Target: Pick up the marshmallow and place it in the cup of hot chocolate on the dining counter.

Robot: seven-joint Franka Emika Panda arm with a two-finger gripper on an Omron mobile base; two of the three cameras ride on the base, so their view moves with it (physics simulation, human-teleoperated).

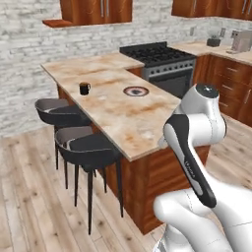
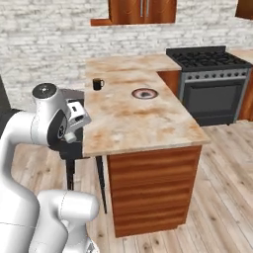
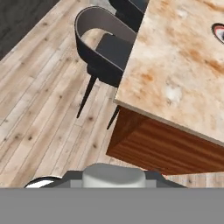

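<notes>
Above, the cup of hot chocolate (image 1: 84,88) stands on the dining counter (image 1: 123,115), well apart from the gripper (image 2: 78,114), held apart by the marshmallow between its fingers near the counter's corner; a round plate (image 1: 136,91) lies beside.

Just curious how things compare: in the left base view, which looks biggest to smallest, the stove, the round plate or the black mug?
1. Stove, clearly the largest.
2. Round plate.
3. Black mug, the smallest, though it stands slightly farther away.

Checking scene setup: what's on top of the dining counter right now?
On the dining counter: the cup of hot chocolate near the stool-side edge, and a round plate beside it, apart. The plate's contents are too small to identify; the marshmallow is in the gripper.
</notes>
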